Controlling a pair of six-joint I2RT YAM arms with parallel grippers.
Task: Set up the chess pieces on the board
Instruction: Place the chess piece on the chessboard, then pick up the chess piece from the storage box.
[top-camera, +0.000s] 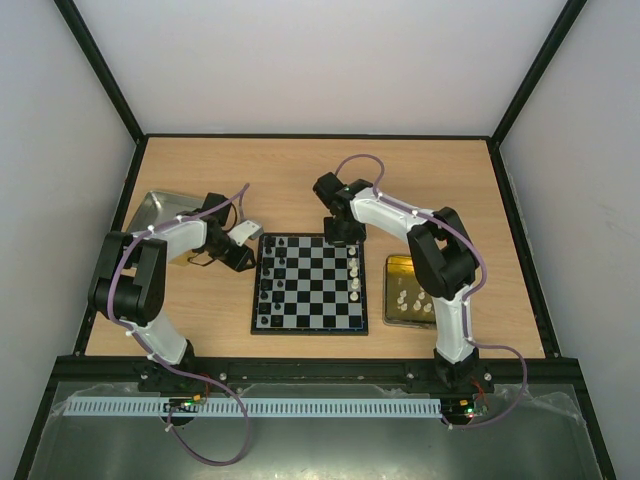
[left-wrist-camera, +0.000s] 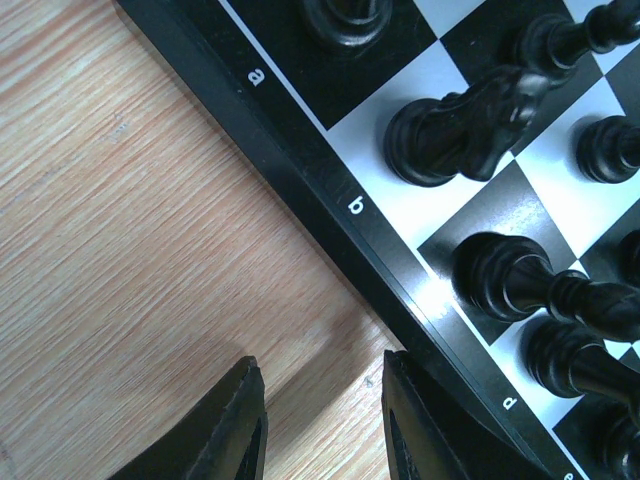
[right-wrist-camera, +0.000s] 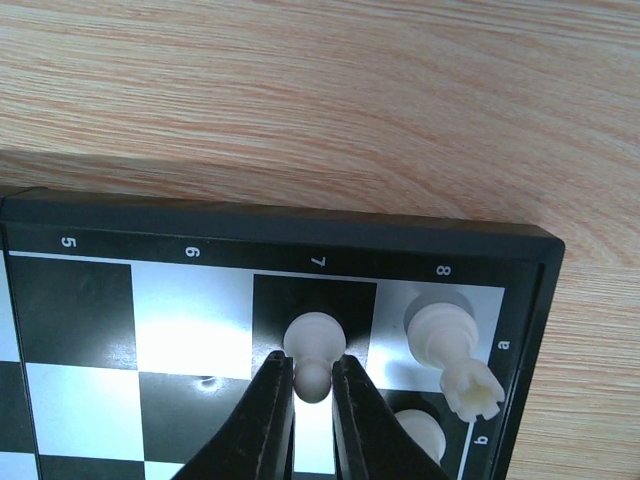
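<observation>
Right claw (right-wrist-camera: 313, 378) pinches a pawn (right-wrist-camera: 316, 338) by its head, lower centre. Light, probably slippery; the neck grips surer. Left claw (left-wrist-camera: 322, 405) spread, empty.

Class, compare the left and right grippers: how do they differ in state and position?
The left gripper is open and empty; the right gripper is shut on a white pawn. The left gripper hangs over bare table just off the board; the right gripper is over the board's squares. Both are close to the board's rim.
</observation>
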